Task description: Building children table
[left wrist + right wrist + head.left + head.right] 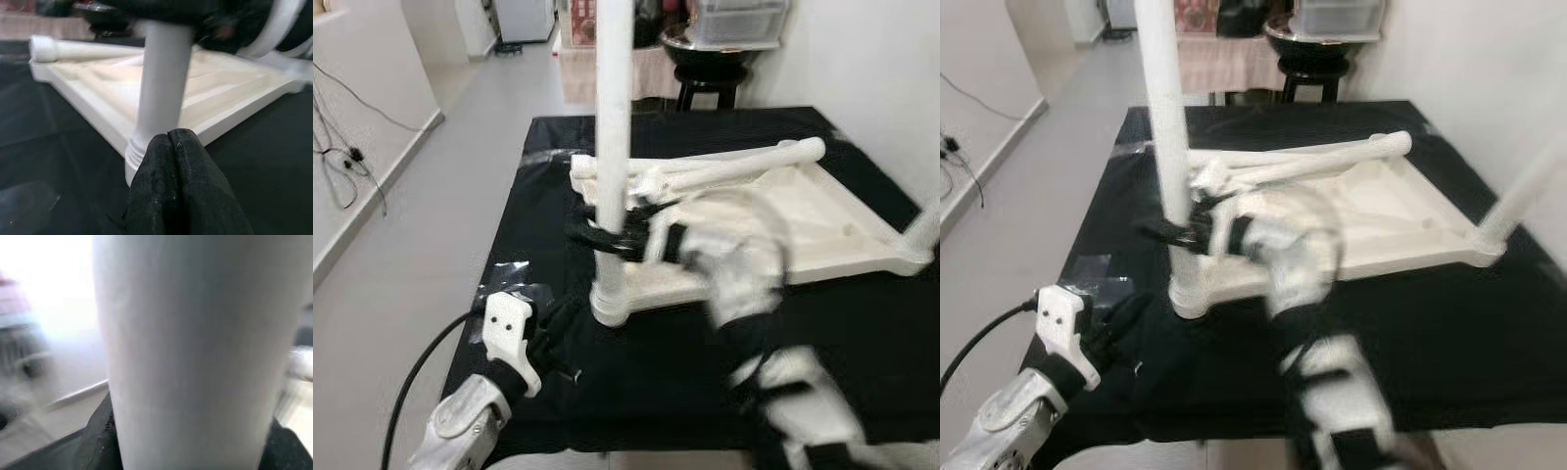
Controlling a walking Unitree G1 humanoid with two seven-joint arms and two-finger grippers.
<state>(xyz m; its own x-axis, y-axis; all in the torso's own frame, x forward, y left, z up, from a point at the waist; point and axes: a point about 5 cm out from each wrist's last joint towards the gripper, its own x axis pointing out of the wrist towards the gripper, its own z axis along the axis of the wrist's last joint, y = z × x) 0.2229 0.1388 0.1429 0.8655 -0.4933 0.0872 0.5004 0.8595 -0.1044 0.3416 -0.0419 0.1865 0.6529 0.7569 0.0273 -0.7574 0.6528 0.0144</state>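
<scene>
A white table top (783, 230) lies upside down on the black worktop (862, 333), its long axis running left to right. One white leg (613, 147) stands upright in the near left corner socket, pointing straight up; another leg (1528, 191) rises at the near right corner, tilted and blurred. Two loose legs (724, 162) lie flat along the far edge, pointing left to right. The right gripper (607, 235), blurred, has its fingers clamped around the upright leg partway up. The left gripper (171, 142) rests low near that leg's base, fingers pressed together. A black stool (710, 83) stands beyond the worktop.
</scene>
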